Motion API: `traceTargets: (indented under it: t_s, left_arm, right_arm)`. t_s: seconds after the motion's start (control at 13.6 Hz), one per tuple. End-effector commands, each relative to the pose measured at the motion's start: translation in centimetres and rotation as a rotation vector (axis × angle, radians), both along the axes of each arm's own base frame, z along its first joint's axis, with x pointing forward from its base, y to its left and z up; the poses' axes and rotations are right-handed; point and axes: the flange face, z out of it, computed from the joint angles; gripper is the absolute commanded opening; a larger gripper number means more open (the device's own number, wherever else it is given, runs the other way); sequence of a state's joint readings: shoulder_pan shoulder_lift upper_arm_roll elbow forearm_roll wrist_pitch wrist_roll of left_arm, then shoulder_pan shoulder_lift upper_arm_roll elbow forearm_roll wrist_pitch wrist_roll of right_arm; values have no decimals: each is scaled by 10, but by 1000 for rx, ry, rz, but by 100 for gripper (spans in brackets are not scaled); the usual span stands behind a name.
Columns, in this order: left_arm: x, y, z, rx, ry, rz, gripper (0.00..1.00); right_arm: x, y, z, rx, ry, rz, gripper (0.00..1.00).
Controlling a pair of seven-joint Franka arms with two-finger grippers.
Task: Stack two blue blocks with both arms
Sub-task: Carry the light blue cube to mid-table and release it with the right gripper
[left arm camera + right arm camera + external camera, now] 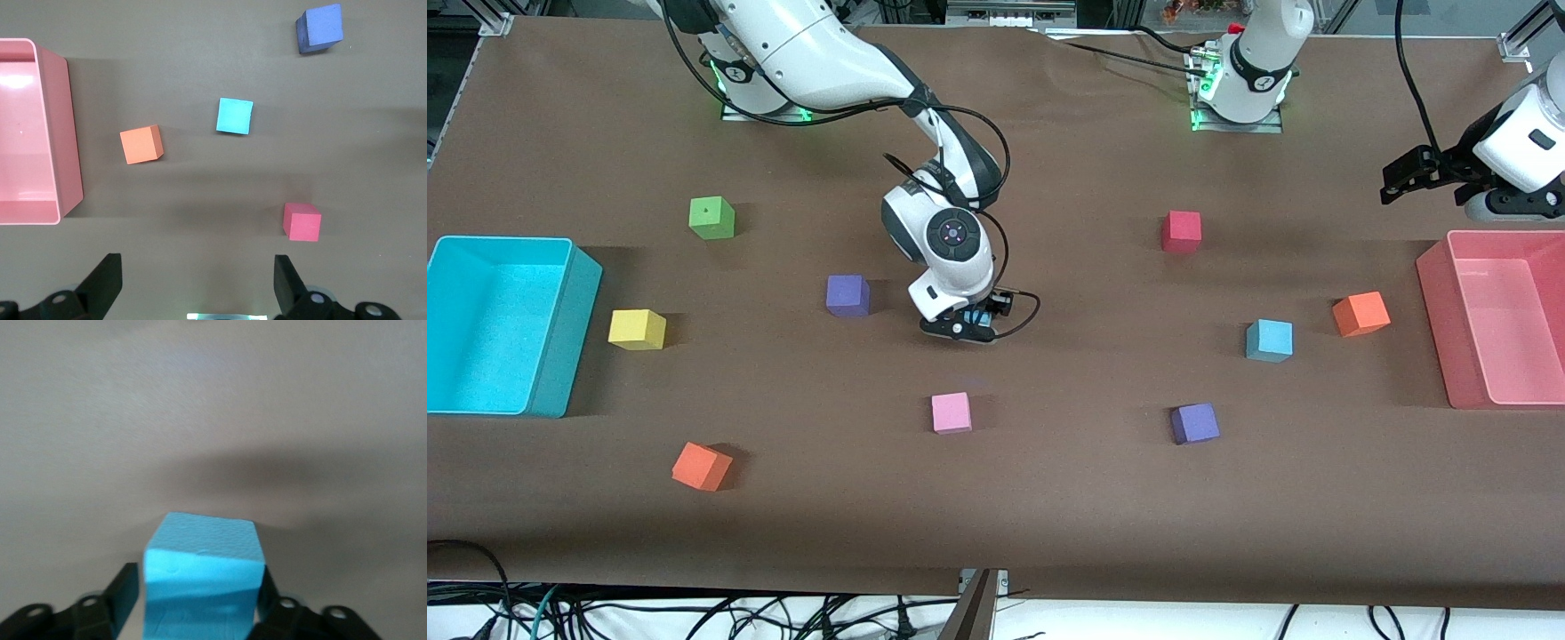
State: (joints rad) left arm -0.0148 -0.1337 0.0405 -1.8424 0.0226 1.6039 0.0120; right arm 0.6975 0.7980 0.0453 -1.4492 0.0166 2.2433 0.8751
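Centrally, right pincer (200, 600) releases matte foam cyan cube (201, 587).

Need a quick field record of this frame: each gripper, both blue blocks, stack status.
right gripper: low over the table's middle, opening around a blue block
left gripper: open, waiting in the air at the left arm's end, by the pink bin
second blue block: free on the table, beside an orange block
stack status: not yet stacked, blocks apart
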Motion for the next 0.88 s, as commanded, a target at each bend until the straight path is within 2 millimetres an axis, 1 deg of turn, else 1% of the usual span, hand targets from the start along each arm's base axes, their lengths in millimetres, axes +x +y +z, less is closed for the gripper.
traceTargets:
  t_s: [0.0, 0.15, 0.29, 0.37, 0.44, 0.52, 0.59, 0.66, 0.74, 0.81]
  left_arm:
    - [-2, 2, 0, 25, 3, 3, 100]
    - [0, 2, -3, 25, 7, 4, 100]
    - [9, 2, -16, 26, 11, 6, 99]
    - [13, 2, -26, 26, -5, 8, 99]
    - [13, 2, -35, 22, -8, 8, 99]
    - [15, 1, -40, 17, -10, 10, 99]
    - [19, 1, -51, 16, -13, 9, 99]
    - [24, 1, -64, 15, -25, 7, 99]
    - [26, 0, -80, 15, -42, 5, 99]
    - [27, -1, -100, 14, -61, -3, 99]
  right_arm:
    - [0, -1, 52, -5, -4, 81, 99]
    - [-4, -5, 94, -1, 0, 194, 99]
    - [-11, -16, 121, -31, 50, 315, 99]
    - [-11, -24, 131, -42, 73, 378, 99]
    - [-5, -38, 140, -41, 89, 446, 99]
    - [-3, -51, 150, -27, 117, 515, 100]
    - [-4, -61, 155, 10, 134, 594, 100]
    - [-5, -77, 144, 66, 171, 619, 100]
    - [-6, -98, 142, 141, 175, 643, 100]
    - [-15, -109, 136, 204, 142, 686, 100]
